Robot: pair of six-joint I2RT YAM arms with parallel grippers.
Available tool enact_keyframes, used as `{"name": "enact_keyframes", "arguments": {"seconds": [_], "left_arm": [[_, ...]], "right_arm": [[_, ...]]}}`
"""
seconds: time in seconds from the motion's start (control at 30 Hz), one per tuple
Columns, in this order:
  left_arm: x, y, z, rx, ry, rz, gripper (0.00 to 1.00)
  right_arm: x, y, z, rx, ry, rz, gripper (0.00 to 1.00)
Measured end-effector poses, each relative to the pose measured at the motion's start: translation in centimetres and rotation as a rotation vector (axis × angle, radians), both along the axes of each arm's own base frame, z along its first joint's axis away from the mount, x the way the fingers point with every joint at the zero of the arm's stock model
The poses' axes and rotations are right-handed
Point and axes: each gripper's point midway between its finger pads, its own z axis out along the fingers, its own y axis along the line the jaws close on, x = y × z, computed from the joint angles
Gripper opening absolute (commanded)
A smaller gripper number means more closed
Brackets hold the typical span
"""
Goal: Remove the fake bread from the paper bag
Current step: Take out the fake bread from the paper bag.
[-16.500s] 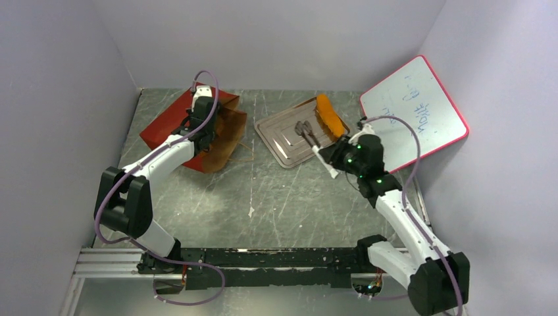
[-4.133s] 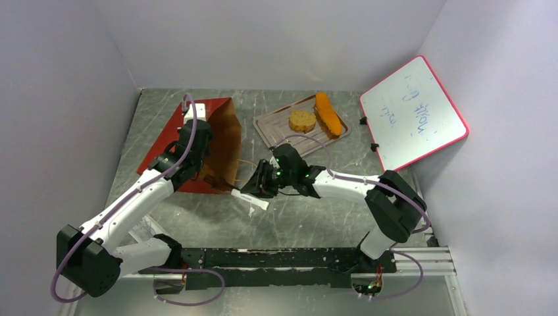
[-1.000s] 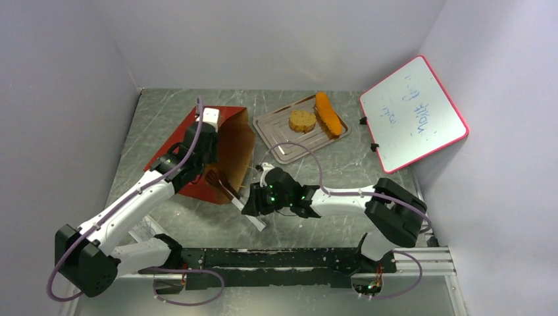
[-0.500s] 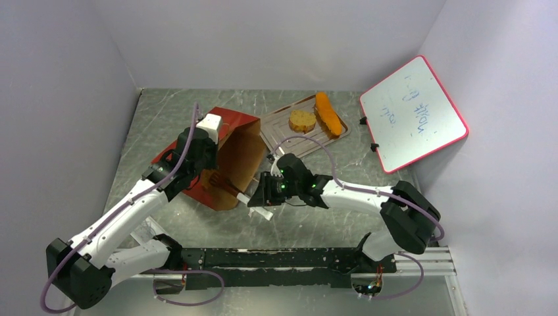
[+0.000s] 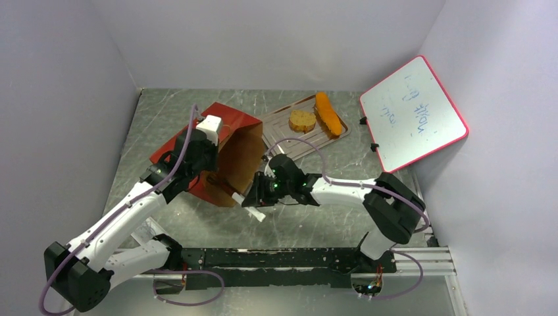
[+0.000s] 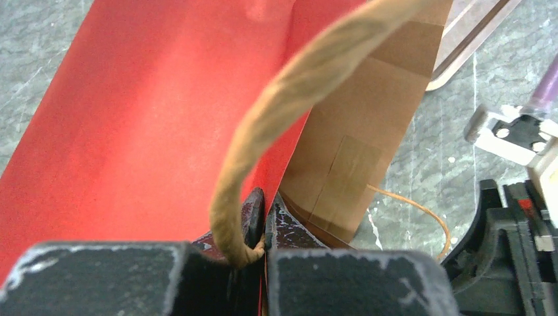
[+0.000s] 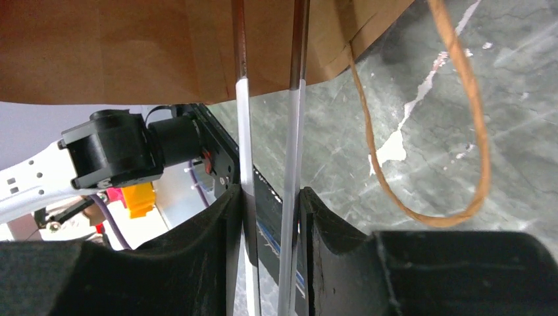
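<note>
The paper bag, red outside and brown inside, lies tilted with its mouth toward the right arm. My left gripper is shut on the bag's rim, beside a cord handle. My right gripper is shut on white-handled tongs. The dark tips of the tongs reach into the brown bag mouth. A long orange loaf and a speckled slice lie on the grey tray. No bread shows inside the bag.
A red-framed whiteboard leans at the back right. The bag's other cord handle lies looped on the table by the right gripper. Grey walls close in the left, back and right sides.
My left gripper has lifted a little, with the bag's mouth still toward the right arm. My right gripper has moved down and to the left, with the tongs' tips at the bag mouth.
</note>
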Motion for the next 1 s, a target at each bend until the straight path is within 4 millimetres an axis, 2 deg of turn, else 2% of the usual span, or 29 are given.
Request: {"name": "enact_keyframes", "arguments": {"seconds": [0.2,0.23,0.33,0.4,0.73,0.77,0.87,0.9,1.0], "left_arm": [[-0.3,0.1,-0.5,0.0,0.008,-0.006,0.07],[-0.4,0.1,-0.6,0.0,0.01,-0.006,0.07],[-0.4,0.1,-0.7,0.002,0.012,-0.006,0.07],[-0.4,0.1,-0.7,0.002,0.012,-0.006,0.07],[0.5,1.2,-1.9,0.045,0.029,0.083,0.07],[0.6,1.3,-2.0,0.047,0.03,0.091,0.07],[0.7,1.3,-2.1,0.045,0.035,0.098,0.07],[0.7,1.2,-2.0,0.04,0.034,0.099,0.07],[0.8,0.9,-1.8,0.028,0.038,0.1,0.07]], "right_arm": [[0.1,1.4,-0.7,0.028,0.007,-0.008,0.34],[0.2,1.6,-0.7,0.036,0.006,-0.011,0.29],[0.7,2.2,-0.5,0.067,0.001,-0.025,0.07],[0.9,2.6,-0.4,0.084,-0.001,-0.029,0.0],[1.4,2.6,0.3,0.096,-0.023,-0.049,0.0],[1.5,2.5,0.7,0.102,-0.032,-0.055,0.01],[1.7,2.5,1.5,0.119,-0.05,-0.063,0.21],[1.8,2.6,1.5,0.12,-0.05,-0.064,0.27],[1.8,2.8,0.9,0.12,-0.039,-0.064,0.37]]}}
